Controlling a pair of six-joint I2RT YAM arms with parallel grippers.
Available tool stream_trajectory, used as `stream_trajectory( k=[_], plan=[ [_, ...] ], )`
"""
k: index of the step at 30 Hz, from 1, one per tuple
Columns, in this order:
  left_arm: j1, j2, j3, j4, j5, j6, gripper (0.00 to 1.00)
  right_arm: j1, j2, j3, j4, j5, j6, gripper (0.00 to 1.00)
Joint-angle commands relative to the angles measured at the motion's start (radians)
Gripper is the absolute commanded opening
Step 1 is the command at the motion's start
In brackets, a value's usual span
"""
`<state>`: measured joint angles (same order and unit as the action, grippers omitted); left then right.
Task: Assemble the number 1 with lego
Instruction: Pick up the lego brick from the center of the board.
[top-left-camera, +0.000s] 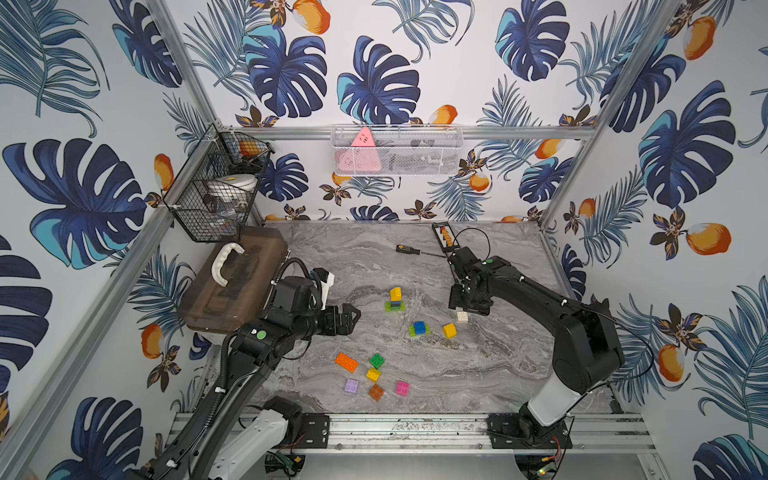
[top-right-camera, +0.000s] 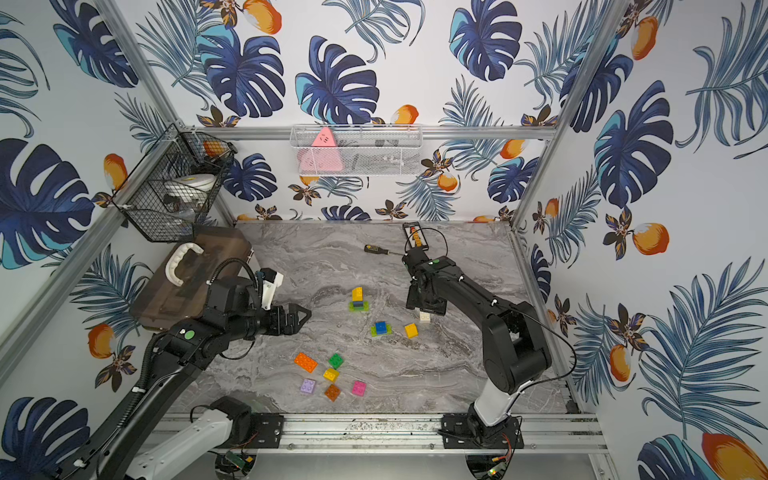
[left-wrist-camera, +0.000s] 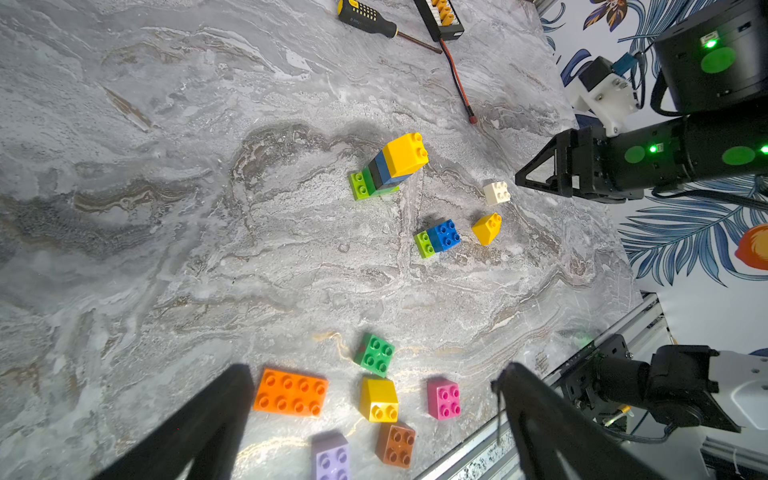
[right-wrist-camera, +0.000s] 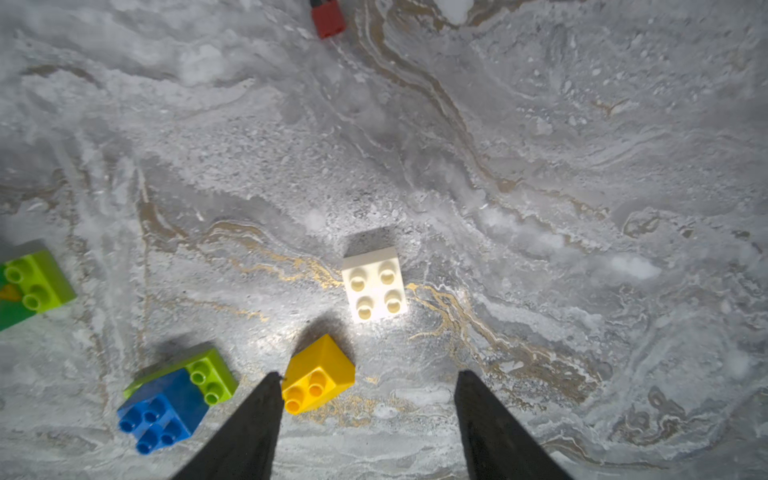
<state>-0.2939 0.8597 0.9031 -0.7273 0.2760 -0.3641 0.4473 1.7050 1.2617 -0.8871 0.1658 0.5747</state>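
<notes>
A lego stack (top-left-camera: 395, 299) (top-right-camera: 358, 299) (left-wrist-camera: 395, 166) stands mid-table: a yellow brick on blue, black and green ones. Nearer the right arm are a blue brick on a green one (top-left-camera: 417, 328) (right-wrist-camera: 174, 399), a loose yellow brick (top-left-camera: 449, 330) (right-wrist-camera: 318, 376) and a white brick (top-left-camera: 462, 316) (right-wrist-camera: 374, 284). My right gripper (top-left-camera: 460, 308) (right-wrist-camera: 368, 376) hangs open just above the table beside the white brick, holding nothing. My left gripper (top-left-camera: 351, 318) (left-wrist-camera: 374, 370) is wide open and empty, above an orange long brick (left-wrist-camera: 291, 392) and green (left-wrist-camera: 376, 353), yellow, pink (left-wrist-camera: 444, 399), brown and purple bricks.
A brown case with a white handle (top-left-camera: 232, 282) sits at the left edge. At the back lie a screwdriver (top-left-camera: 407, 249) and a small board with a cable (top-left-camera: 442, 237). A metal rail (top-left-camera: 415, 428) runs along the front. Wire baskets (top-left-camera: 216, 187) hang on the frame.
</notes>
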Motion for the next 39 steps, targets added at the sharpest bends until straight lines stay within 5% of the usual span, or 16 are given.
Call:
stream_trajectory(
  k=[1,39],
  plan=[
    [0.001,0.004,0.006,-0.002,0.004,0.007,0.99,-0.030,0.026,-0.010,0.060,-0.035,-0.044,0.69],
    [0.010,0.036,0.007,-0.001,0.011,0.008,0.99,-0.043,0.101,-0.077,0.149,-0.041,-0.113,0.45]
  ],
)
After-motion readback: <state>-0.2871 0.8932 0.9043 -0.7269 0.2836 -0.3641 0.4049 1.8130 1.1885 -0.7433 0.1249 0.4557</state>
